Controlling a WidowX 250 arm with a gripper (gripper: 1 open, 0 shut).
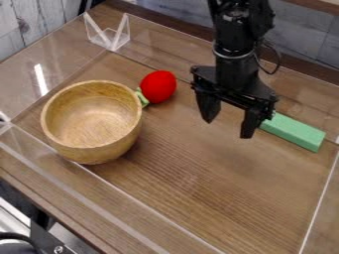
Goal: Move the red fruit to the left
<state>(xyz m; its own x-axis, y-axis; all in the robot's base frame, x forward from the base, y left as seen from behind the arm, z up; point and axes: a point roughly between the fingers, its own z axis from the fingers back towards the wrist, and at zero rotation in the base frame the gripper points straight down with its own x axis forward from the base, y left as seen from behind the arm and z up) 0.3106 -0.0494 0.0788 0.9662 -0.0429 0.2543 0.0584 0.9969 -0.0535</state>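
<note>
The red fruit (159, 86) is a small round red ball with a green leaf on its left side, resting on the wooden table just right of the wooden bowl (90, 121). My gripper (228, 118) hangs from the black arm to the right of the fruit, fingers pointing down. It is open with nothing between the fingers, about a fruit's width clear of the fruit.
A flat green block (294, 131) lies just right of the gripper. Clear acrylic walls (159, 208) fence the tabletop on all sides. A clear plastic holder (109, 33) stands at the back left.
</note>
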